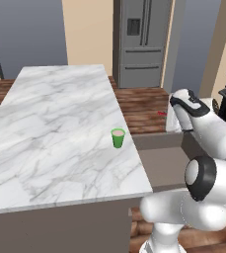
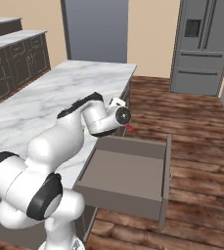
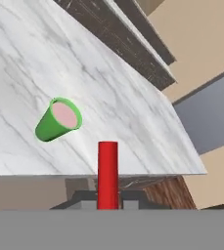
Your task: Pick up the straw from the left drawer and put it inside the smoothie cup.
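My gripper [image 3: 107,200] is shut on the straw [image 3: 107,175], a red stick that rises between the dark finger tips. A short red end of the straw [image 2: 129,128] pokes out beside the hand, above the far edge of the open left drawer [image 2: 166,166], whose grey-brown box looks empty. The same red tip [image 1: 161,113] shows just right of the island. The smoothie cup [image 1: 118,138], bright green with pink contents, stands upright near the marble counter's right edge. In the hand view the cup [image 3: 58,118] lies up and left of the straw, well apart from it.
The white marble island counter [image 1: 55,128] stretches left of the arm. A steel fridge [image 1: 141,42] stands at the back, wood floor in front of it. Dark cabinets [image 2: 11,63] line the far left wall. The pulled-out drawer [image 1: 159,140] juts over the floor beside the island.
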Tool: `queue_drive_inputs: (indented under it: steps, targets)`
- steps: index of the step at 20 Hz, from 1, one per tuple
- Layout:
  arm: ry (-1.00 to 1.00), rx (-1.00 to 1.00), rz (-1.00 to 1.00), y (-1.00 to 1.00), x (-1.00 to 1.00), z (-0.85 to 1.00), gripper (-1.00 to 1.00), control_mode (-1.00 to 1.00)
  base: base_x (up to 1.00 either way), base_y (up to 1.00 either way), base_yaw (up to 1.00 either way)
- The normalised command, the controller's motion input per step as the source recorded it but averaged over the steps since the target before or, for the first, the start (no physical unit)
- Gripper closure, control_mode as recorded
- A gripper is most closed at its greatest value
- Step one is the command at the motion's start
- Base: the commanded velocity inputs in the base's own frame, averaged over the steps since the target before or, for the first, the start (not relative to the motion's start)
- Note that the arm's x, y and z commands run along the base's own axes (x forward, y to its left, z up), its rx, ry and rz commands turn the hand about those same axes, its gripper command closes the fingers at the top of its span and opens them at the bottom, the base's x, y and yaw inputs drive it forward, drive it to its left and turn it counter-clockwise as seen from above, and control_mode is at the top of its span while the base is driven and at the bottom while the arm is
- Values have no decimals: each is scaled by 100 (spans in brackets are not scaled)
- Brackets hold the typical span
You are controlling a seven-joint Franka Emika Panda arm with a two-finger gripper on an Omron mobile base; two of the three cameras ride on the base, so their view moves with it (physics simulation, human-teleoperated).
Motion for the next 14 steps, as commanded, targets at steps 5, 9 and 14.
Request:
queue_drive_inputs:
  steps: [5, 9, 14]
  targets:
    - [21, 32, 7, 17, 0, 19, 100, -100, 0, 0, 0]
    - [17, 42, 14, 25, 0, -6, 100, -100, 0, 0, 0]
    - [11, 38, 17, 35, 1, 3, 100, -100, 0, 0, 0]
